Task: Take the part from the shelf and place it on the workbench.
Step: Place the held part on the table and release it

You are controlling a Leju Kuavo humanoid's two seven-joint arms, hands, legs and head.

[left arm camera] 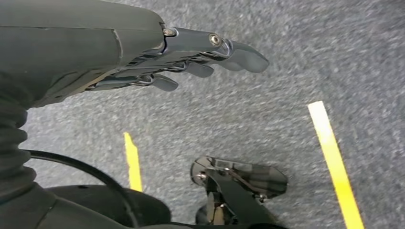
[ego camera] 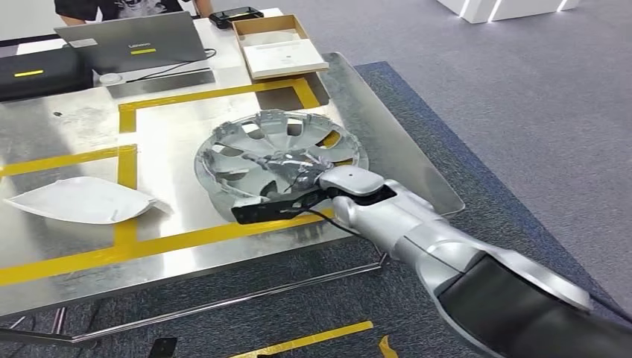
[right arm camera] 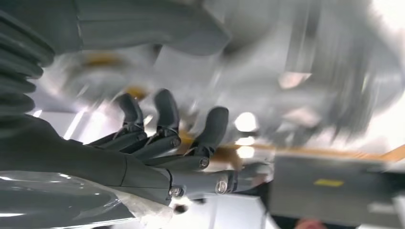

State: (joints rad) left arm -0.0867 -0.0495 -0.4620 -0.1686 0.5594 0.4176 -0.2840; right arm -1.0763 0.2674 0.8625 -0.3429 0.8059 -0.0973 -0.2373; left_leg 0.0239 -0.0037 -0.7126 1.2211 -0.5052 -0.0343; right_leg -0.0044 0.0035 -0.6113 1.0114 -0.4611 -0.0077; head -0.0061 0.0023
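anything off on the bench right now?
Nothing damaged or spilled. The wheel cover is tilted on the workbench, near side raised, and straddles the yellow tape box's near and right lines rather than sitting inside it. The right hand is over its near rim; grip unclear. The white panel lies apart, untouched.

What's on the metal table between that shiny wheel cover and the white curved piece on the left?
In the head view, only bare metal tabletop crossed by yellow tape lies between the wheel cover and the white piece.
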